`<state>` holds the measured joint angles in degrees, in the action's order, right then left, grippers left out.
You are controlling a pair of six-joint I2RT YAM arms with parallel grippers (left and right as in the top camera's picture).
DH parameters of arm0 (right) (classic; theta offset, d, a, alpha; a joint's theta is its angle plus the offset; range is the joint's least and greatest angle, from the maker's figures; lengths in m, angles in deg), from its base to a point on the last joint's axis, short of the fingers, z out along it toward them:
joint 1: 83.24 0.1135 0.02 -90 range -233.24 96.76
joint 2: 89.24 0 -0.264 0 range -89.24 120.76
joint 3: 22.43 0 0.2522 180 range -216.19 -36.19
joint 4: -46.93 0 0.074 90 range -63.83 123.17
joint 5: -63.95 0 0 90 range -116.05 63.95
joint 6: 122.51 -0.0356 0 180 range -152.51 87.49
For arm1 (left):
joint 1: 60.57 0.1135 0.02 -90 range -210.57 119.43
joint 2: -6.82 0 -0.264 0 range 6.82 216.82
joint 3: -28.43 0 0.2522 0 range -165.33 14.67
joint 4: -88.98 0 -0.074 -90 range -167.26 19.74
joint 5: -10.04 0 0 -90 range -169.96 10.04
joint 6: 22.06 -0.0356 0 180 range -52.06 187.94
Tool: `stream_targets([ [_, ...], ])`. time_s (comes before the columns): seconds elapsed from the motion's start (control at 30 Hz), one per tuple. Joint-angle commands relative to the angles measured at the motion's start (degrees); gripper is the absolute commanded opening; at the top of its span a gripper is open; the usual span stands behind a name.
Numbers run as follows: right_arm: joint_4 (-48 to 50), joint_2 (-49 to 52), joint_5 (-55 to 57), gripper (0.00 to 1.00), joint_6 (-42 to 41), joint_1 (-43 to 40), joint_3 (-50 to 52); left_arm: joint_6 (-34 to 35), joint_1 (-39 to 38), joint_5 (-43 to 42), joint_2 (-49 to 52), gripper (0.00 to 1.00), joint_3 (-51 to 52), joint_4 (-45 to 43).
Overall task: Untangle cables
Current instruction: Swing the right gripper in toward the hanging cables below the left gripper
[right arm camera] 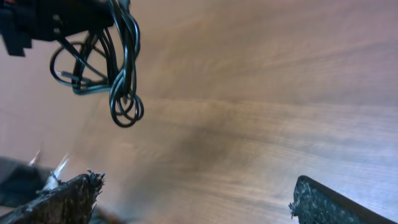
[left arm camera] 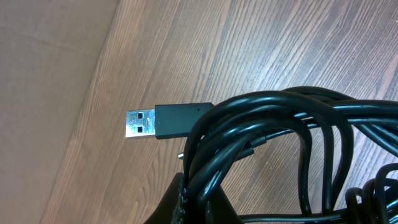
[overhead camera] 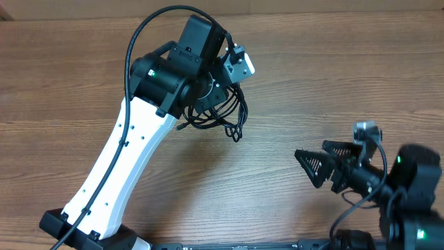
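Observation:
The cables are a bundle of thin black cords, held up off the wooden table under my left arm. My left gripper is shut on several strands of the bundle. In the left wrist view the looped cords fill the right side and a silver USB plug on a black shell sticks out to the left. My right gripper is open and empty, held up at the right, apart from the bundle. In the right wrist view the cables hang at the top left, far from its fingers.
The wooden table spreads all around. The left arm's white link runs from the front left toward the middle. A thick black arm cable arcs above it. The right arm body sits at the front right.

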<state>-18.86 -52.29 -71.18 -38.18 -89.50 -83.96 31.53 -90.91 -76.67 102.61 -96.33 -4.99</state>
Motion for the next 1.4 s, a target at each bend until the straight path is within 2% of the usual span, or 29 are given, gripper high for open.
stream_targets([
  [0.0, -2.0, 6.7, -8.6, 1.00, 2.8, 0.3, -3.7, -0.5, -0.6, -0.8, -1.0, 0.04, -0.9, -0.2],
  [0.13, 1.4, 11.8, -20.3, 1.00, 2.8, 0.3, -3.7, -4.2, -0.9, -6.1, -1.0, 0.04, -0.9, 0.0],
  [0.23, 3.9, 15.5, -28.3, 0.91, 2.8, 0.3, -3.7, -7.6, -0.9, -13.4, -1.0, 0.04, -0.9, 0.0],
  [0.3, 3.9, 17.0, -28.7, 0.88, 2.8, 0.3, -3.7, -9.8, -0.9, -17.5, -1.0, 0.04, -0.9, 0.1],
  [0.37, 3.5, 17.9, -28.8, 0.78, 4.4, 0.3, -3.7, -10.9, -0.9, -19.9, -1.0, 0.04, -0.9, 0.1],
  [0.43, 3.6, 18.1, -28.8, 0.69, 4.5, 0.4, -3.7, -10.9, -0.9, -20.0, -1.0, 0.04, -0.9, 0.3],
  [0.87, 4.0, 18.0, -29.1, 0.68, 7.5, 0.7, -3.7, -11.5, -4.2, -21.6, -0.9, 0.04, -0.8, 1.2],
  [0.93, 4.0, 18.0, -29.1, 0.69, 7.5, 0.7, -3.7, -10.0, -5.3, -20.7, -0.6, 0.04, -0.8, 0.8],
  [1.0, 4.3, 18.0, -27.7, 0.58, 7.5, 0.7, -3.7, -6.8, -6.3, -18.3, -0.4, 0.04, -0.8, 0.4],
  [1.07, 4.4, 18.0, -24.0, 0.56, 7.5, 0.7, -3.7, -3.3, -7.3, -15.9, 0.0, 0.04, -0.8, 0.1],
  [1.3, 4.7, 16.9, -15.9, 0.57, 7.5, 0.7, -3.7, -1.7, -9.5, -13.9, 1.6, 0.04, -0.8, -0.5],
  [1.37, 5.3, 16.7, -15.4, 0.57, 7.6, 0.7, -3.7, 1.0, -9.6, -12.5, 2.3, 0.04, -0.8, -1.1],
])
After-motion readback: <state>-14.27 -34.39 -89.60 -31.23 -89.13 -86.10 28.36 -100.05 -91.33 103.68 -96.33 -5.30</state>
